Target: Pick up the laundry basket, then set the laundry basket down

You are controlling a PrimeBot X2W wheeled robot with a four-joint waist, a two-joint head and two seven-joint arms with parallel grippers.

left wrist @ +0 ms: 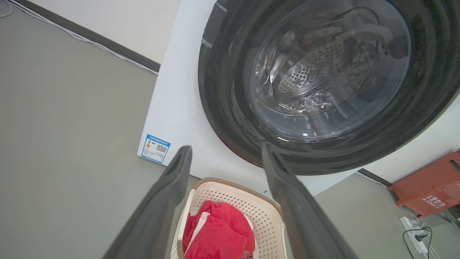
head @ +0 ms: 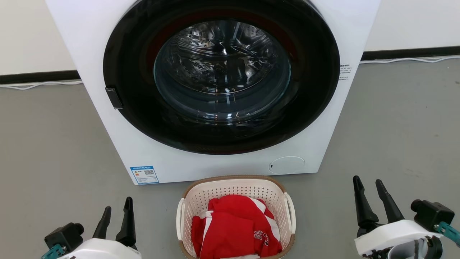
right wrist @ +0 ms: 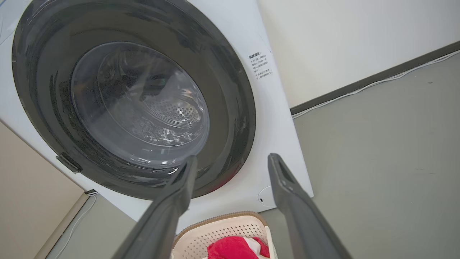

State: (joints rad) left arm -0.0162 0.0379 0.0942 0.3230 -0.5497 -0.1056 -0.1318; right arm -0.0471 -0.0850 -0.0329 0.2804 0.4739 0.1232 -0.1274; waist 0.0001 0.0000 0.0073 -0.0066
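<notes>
Head view: basket upright on floor, just before washer, red cloth inside, between left gripper and right gripper, touching neither. Both pairs of fingers spread, holding nothing. Handles at left and right sides; long axis apparently left to right, near side cut off by frame edge. Left wrist view: red crate and power strip beside washer. Right wrist view: printed sticker on washer front, cable along wall foot.
</notes>
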